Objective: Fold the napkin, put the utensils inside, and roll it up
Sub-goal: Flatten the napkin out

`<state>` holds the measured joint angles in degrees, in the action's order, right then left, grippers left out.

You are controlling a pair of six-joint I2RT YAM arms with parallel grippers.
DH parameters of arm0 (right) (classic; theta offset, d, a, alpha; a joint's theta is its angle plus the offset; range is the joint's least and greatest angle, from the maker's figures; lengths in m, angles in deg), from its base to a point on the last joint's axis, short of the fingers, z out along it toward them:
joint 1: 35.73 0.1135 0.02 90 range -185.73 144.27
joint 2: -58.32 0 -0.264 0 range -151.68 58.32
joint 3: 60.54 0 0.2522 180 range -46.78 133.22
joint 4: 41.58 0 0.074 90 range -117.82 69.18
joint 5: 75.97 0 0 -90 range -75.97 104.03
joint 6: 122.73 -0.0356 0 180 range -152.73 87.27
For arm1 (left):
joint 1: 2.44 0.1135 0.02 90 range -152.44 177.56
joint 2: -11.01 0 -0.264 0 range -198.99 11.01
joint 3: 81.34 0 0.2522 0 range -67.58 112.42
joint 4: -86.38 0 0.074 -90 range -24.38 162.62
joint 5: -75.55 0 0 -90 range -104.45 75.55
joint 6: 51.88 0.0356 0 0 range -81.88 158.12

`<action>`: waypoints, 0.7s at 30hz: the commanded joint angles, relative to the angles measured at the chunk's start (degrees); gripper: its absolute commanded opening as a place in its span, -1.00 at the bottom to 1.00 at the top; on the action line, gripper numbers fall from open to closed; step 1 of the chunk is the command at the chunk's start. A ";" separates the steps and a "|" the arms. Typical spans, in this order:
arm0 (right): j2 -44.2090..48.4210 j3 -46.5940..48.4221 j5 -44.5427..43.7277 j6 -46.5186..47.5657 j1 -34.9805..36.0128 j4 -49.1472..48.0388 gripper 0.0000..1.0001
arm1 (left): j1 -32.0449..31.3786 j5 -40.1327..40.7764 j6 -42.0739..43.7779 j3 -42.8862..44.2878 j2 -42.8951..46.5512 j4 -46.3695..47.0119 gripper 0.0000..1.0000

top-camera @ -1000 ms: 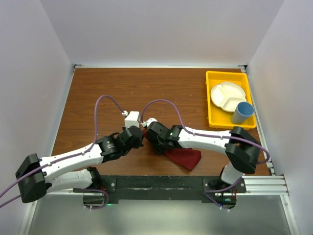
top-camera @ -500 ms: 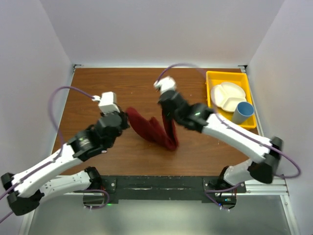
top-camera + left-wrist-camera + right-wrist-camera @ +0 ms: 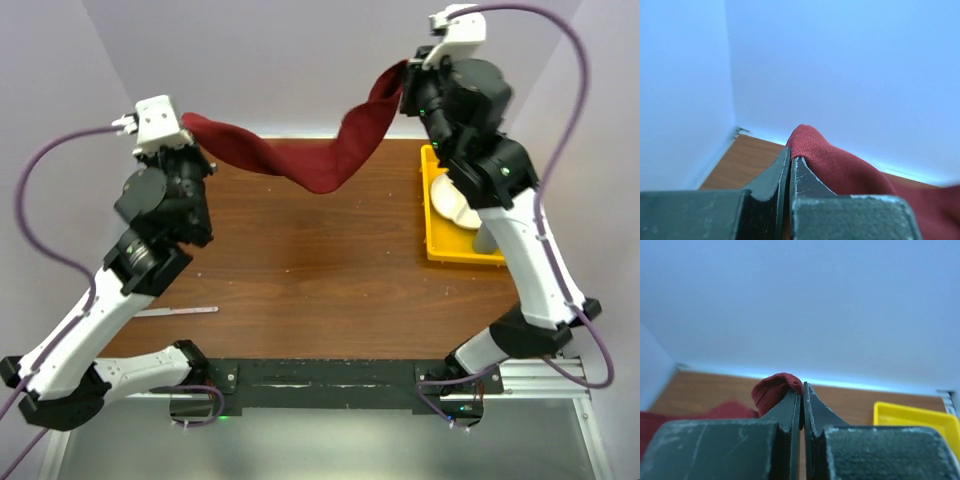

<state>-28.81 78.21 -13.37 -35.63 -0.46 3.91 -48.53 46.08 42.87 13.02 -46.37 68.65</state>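
The maroon napkin (image 3: pixel 300 160) hangs in the air high above the wooden table, stretched and sagging between both grippers. My left gripper (image 3: pixel 186 122) is shut on its left corner; the cloth (image 3: pixel 840 165) bulges past the closed fingertips (image 3: pixel 799 170) in the left wrist view. My right gripper (image 3: pixel 408 72) is shut on its right corner, with a fold of cloth (image 3: pixel 775 390) over the left fingertip (image 3: pixel 792 407). A slim silvery utensil (image 3: pixel 176 312) lies flat on the table at the near left, partly behind my left arm.
A yellow tray (image 3: pixel 440 160) at the far right holds a white divided plate (image 3: pixel 452 205), mostly hidden behind my right arm. It also shows in the right wrist view (image 3: pixel 920 417). White walls enclose the table (image 3: pixel 320 270) on three sides.
Both arms have risen high and spread apart, lifting the napkin off the table and stretching it out. The utensil at the near left has become visible.
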 commanded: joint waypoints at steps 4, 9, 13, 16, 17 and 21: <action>-0.15 -4.83 0.75 0.70 -1.95 7.12 -1.00 | 3.28 -9.87 -8.86 3.17 -0.81 -20.32 -1.00; 3.36 -13.52 9.00 -5.44 -1.95 13.97 -1.00 | 3.20 -54.27 -18.69 -8.86 8.50 -26.62 -0.22; 8.99 -29.07 30.32 -6.07 -1.96 9.94 -0.91 | 3.19 -58.51 -23.47 -14.67 15.36 -21.45 0.78; 10.92 -37.08 41.93 -5.72 -1.96 7.13 -0.94 | 3.19 -63.75 -21.20 -14.07 10.14 -20.90 0.85; 11.19 -40.23 44.68 -5.54 -1.96 5.82 -0.98 | 3.19 -64.39 -20.23 -12.32 7.84 -21.25 0.84; 11.28 -42.37 56.30 -6.41 -1.96 1.24 -1.00 | 3.19 -68.35 -16.37 -13.97 -0.17 -13.46 0.75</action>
<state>-18.56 36.72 25.60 -40.61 -2.38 12.72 -45.36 -14.01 23.97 0.47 -38.96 47.89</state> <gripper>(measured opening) 0.015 0.886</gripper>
